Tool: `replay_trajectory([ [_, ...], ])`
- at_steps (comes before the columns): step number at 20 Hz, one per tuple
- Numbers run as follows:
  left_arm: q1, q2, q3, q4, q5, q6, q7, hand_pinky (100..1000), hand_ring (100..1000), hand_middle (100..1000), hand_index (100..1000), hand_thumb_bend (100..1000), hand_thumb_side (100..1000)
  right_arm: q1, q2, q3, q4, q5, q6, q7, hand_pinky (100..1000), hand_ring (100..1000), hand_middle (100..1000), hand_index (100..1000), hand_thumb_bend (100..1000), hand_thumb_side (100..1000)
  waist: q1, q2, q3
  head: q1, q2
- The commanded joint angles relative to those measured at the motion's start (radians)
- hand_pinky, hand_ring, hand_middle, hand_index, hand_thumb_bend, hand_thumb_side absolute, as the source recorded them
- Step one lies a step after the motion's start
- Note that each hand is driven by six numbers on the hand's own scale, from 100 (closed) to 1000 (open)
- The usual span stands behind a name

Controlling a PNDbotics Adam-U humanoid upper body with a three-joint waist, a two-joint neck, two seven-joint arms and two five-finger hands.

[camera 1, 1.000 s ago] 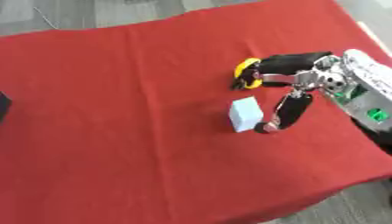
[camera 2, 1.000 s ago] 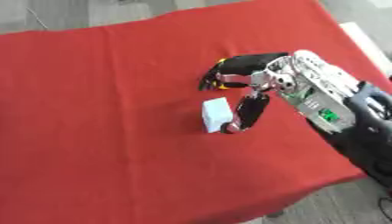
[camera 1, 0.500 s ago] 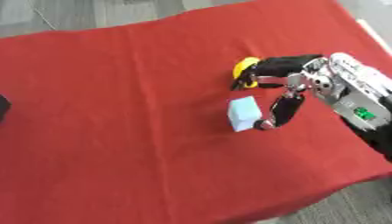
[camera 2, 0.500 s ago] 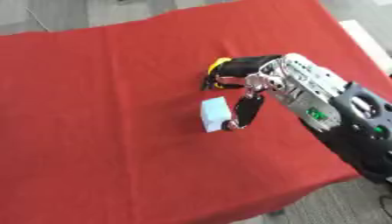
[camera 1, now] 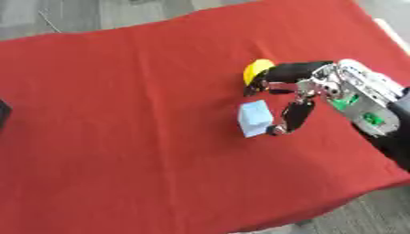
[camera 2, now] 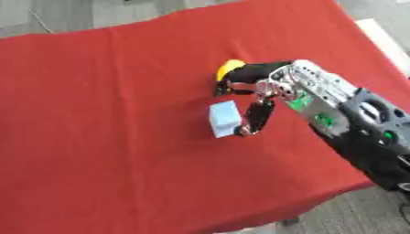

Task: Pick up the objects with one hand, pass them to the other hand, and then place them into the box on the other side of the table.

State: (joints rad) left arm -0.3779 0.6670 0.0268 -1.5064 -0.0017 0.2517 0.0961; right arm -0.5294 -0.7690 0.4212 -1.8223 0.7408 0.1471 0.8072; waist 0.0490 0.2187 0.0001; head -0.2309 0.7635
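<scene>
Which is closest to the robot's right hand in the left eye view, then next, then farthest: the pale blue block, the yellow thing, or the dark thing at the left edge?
1. Pale blue block and yellow thing: both at the right hand, too close to call.
2. Dark thing: far left edge.

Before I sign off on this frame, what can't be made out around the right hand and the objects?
- Yellow object: partly covered by the right hand in both eye views; its shape stays unclear.
- Contact with the pale blue block: the thumb tip sits at its lower right corner, but blur hides whether it touches.
- Dark thing at the left edge, left eye view: cut off, unidentifiable.
- Left hand: in neither view.
</scene>
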Motion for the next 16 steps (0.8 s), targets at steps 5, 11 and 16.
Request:
replay_trajectory([
  [5,-0.011,0.022,0.007,-0.012,-0.002,-0.001,-0.002,817,810,788,732,138,779,-0.019,-0.006,-0.002,0.018,0.003,0.0,-0.024,892,843,795,847,442,203,0.015,-0.01,0.006,-0.003,-0.008],
  [11,-0.015,0.019,0.007,-0.013,-0.001,-0.001,-0.003,818,810,788,731,135,782,-0.02,0.003,0.004,0.039,0.011,0.002,-0.036,893,840,782,830,451,232,0.013,-0.006,0.012,-0.004,-0.008],
  [16,-0.019,0.018,0.006,-0.014,-0.003,-0.002,-0.004,818,810,789,731,132,782,-0.018,0.008,0.008,0.055,0.018,-0.003,-0.041,894,839,774,815,447,219,0.01,-0.005,0.017,-0.001,-0.009],
])
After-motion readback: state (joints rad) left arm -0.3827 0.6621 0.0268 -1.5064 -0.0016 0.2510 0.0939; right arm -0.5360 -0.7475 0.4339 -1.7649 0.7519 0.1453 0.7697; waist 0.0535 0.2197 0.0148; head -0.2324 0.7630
